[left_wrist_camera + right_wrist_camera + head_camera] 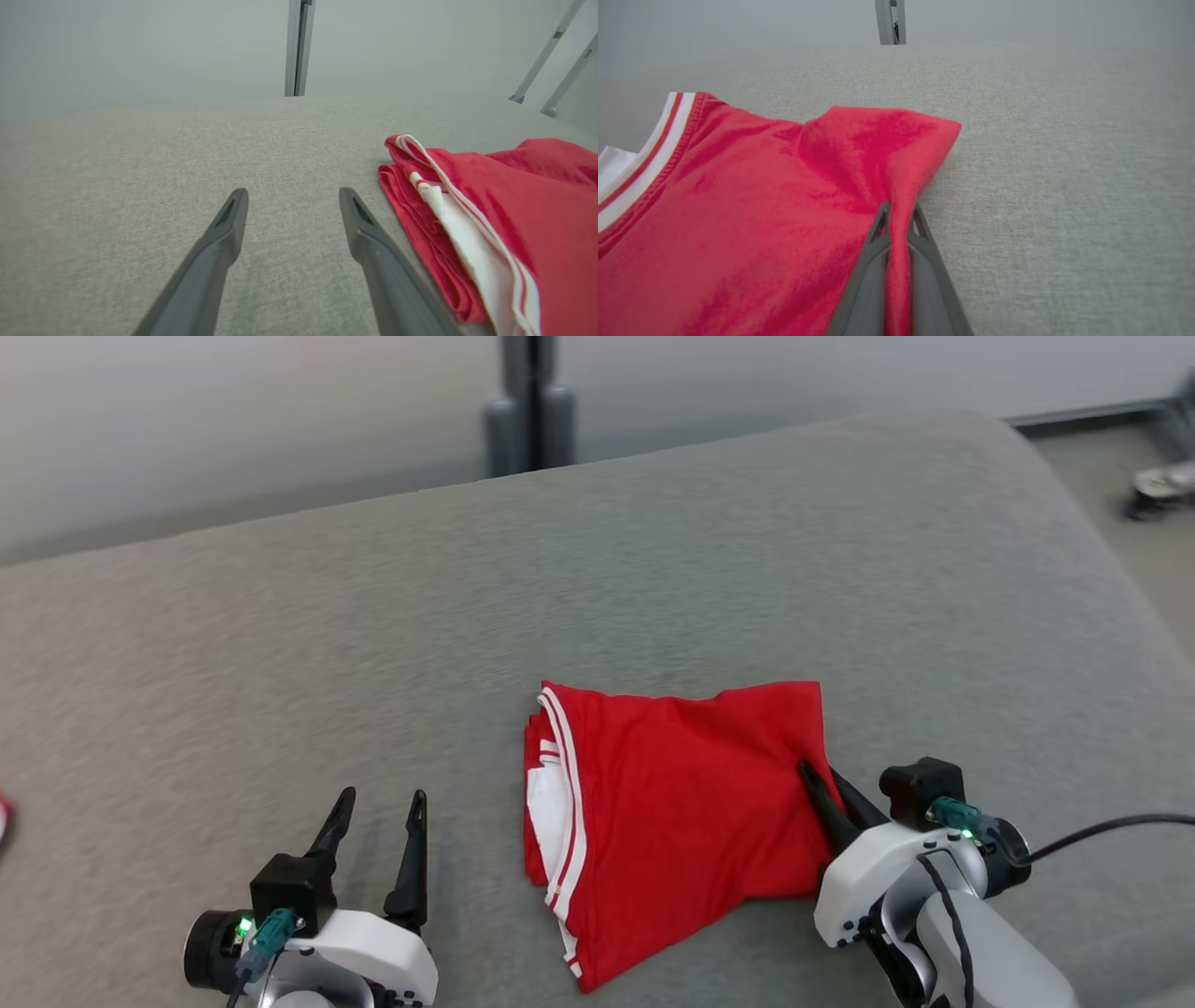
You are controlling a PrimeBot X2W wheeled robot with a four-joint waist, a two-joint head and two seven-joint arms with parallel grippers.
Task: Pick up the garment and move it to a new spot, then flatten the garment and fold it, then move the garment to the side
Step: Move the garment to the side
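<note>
- I see a gray cushion point(280, 644).
- The red garment point(681, 793) looks soft, floppy and light.
- My right gripper point(818, 773) pinches its three o'clock edge, and my left gripper point(384, 795) gapes wide.

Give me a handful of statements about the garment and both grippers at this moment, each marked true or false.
1. The right gripper is shut on a pinch of the red garment. True.
2. The left gripper grips the garment's striped edge. False: it is open over the bare grey cushion, beside the garment and apart from it.
3. The garment lies spread out in a single layer. False: it is folded, with layers stacked along its left edge.
4. White trim shows on the side of the garment nearer the left gripper. True.
5. The right gripper holds the garment at its left edge. False: it grips the right edge.
</note>
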